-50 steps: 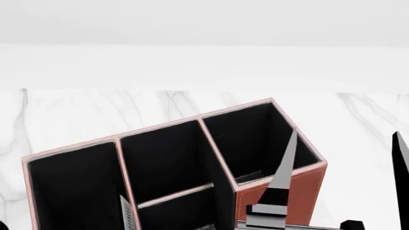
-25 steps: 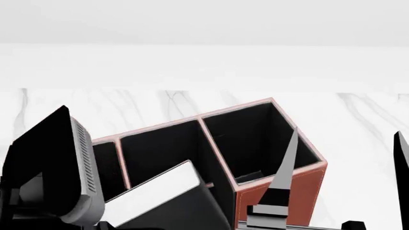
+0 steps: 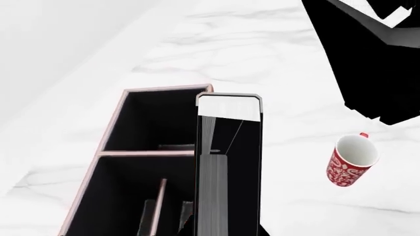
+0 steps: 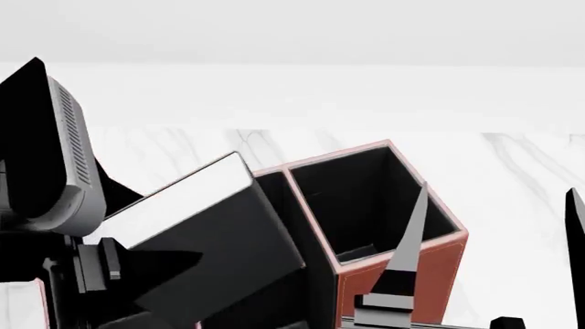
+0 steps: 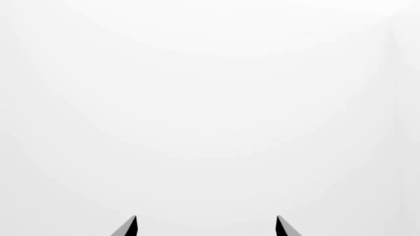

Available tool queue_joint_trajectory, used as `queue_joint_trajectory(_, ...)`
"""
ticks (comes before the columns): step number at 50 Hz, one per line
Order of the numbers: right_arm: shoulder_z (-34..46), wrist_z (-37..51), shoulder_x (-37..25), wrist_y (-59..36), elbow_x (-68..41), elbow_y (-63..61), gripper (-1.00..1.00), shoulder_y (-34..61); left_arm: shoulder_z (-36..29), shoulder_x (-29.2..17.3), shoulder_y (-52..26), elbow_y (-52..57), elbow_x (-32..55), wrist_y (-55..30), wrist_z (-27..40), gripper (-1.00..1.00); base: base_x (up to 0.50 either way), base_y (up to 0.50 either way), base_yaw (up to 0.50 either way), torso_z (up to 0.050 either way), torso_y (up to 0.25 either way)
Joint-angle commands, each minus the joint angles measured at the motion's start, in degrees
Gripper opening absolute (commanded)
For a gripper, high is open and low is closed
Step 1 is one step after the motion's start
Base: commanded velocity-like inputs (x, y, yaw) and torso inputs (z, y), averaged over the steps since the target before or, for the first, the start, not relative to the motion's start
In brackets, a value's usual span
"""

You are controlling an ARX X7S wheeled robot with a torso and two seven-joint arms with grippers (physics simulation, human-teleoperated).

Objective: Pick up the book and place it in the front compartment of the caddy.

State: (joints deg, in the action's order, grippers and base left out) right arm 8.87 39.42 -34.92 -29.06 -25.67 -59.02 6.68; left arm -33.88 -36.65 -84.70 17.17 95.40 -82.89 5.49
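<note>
The black-covered book (image 4: 215,240), white page edge up, hangs tilted over the left and middle cells of the red-brown caddy (image 4: 402,274) in the head view. My left gripper (image 4: 123,271) is shut on the book's lower end. In the left wrist view the book (image 3: 229,142) stands out from the gripper (image 3: 223,228) above the caddy's pink-rimmed cells (image 3: 147,153), with a grey finger (image 3: 211,196) flat against its cover. My right gripper (image 4: 489,236) is open and empty beside the caddy's right end. Its fingertips stand apart in the right wrist view (image 5: 206,227).
A red-patterned white mug (image 3: 351,160) stands on the white marble table (image 4: 521,171) beside the caddy. The left arm's wrist housing (image 4: 51,151) fills the head view's left side. A white wall runs behind the table. The right wrist view shows only white and the gripper's two dark fingertips.
My left arm has come into the head view from the lower left and risen. It carries the book up and over the caddy's left cells. The right gripper has not moved.
</note>
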Motion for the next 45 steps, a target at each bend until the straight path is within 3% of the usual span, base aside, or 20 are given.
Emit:
queue_joint_trajectory(1,0.62,1.19,-1.02,0.50,-0.74,0.07,1.00,0.28,-2.58,1.93,-8.86,-4.28,-6.94,-2.21,-5.14,-1.00,0.00,0.00,0.00,0.000,0.010)
queue_joint_trajectory(7,0.72,2.38,-2.02,0.47,-1.77,-0.53,1.00,0.74,-8.45,2.71,-12.37,-2.24,-15.38,-1.40,-12.46,-1.00,0.00,0.00,0.00,0.000,0.000)
queue_joint_trajectory(12,1.12,3.83,-3.42,1.36,-2.74,-0.58,1.00,1.06,-11.72,4.40,-14.21,-5.58,-20.89,0.79,-14.79,-1.00,0.00,0.00,0.00,0.000,0.002)
queue_joint_trajectory(14,1.12,4.06,-3.70,2.07,-3.03,-0.33,1.00,0.90,-17.88,3.64,-16.00,-3.57,-27.98,3.19,-18.88,-1.00,0.00,0.00,0.00,0.000,0.000)
queue_joint_trajectory(26,1.10,5.21,-4.97,4.35,-4.12,0.26,1.00,0.14,-21.07,7.77,-18.36,-8.93,-29.40,3.18,-21.67,-1.00,0.00,0.00,0.00,0.000,0.001)
queue_joint_trajectory(45,0.89,6.41,-6.47,6.43,-5.09,0.80,1.00,-0.63,-28.63,10.91,-15.73,-15.53,-36.26,10.50,-28.46,-1.00,0.00,0.00,0.00,0.000,0.001)
